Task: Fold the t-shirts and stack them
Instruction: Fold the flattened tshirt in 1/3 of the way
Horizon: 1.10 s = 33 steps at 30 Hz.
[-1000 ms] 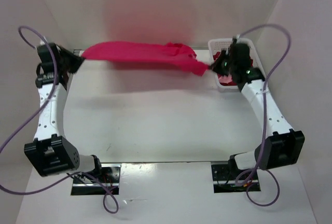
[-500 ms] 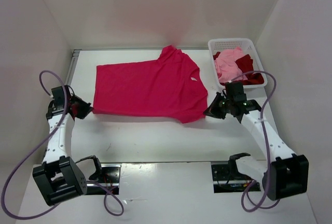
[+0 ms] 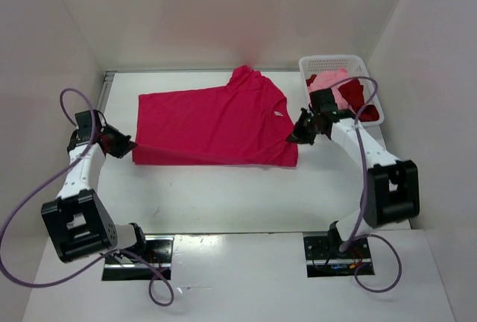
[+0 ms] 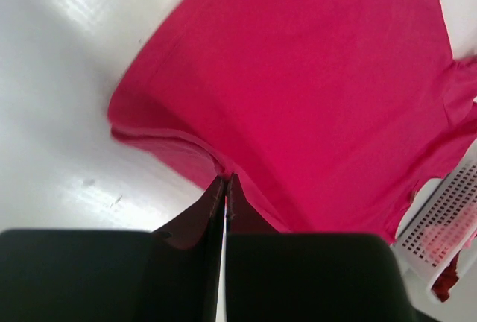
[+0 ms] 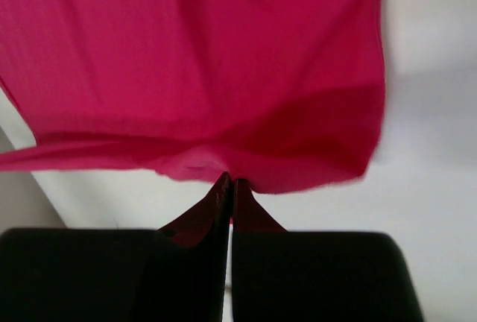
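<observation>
The crimson-pink t-shirt (image 3: 212,124) lies spread across the table, its near hem doubled back over itself. My left gripper (image 3: 128,145) is shut on the shirt's near left corner (image 4: 216,169), and my right gripper (image 3: 296,136) is shut on its near right corner (image 5: 238,177). The pale pink t-shirt (image 3: 335,87) and the dark red t-shirt (image 3: 367,112) lie bunched in the white basket (image 3: 317,62) at the back right.
White walls close in the table on the left, back and right. The basket stands against the right wall, just behind my right wrist. Bare tabletop (image 3: 223,195) lies between the shirt and the arm bases.
The shirt went from hanging stretched at the back to lying flat on the table. Both grippers then carried its near edge a little toward the back, folding the hem over.
</observation>
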Each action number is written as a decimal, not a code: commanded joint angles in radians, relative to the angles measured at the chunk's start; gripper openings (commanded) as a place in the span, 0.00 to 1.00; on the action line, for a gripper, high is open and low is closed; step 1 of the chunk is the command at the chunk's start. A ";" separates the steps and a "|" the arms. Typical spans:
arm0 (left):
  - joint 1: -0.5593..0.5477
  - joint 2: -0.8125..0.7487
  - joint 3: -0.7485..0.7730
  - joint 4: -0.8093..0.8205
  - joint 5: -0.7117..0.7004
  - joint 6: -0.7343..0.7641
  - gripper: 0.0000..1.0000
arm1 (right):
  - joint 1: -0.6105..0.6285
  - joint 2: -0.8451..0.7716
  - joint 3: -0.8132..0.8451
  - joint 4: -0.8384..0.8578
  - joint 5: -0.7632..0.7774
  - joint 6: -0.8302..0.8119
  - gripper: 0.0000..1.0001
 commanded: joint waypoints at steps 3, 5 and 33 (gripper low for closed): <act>0.006 0.161 0.054 0.145 0.021 -0.065 0.00 | 0.006 0.201 0.218 0.100 0.107 -0.068 0.00; 0.006 0.195 0.071 0.166 0.012 -0.066 0.00 | 0.006 0.257 0.280 0.100 0.117 -0.068 0.00; 0.081 0.139 -0.036 0.140 0.033 0.008 0.41 | 0.036 0.227 0.251 0.169 0.181 -0.086 0.08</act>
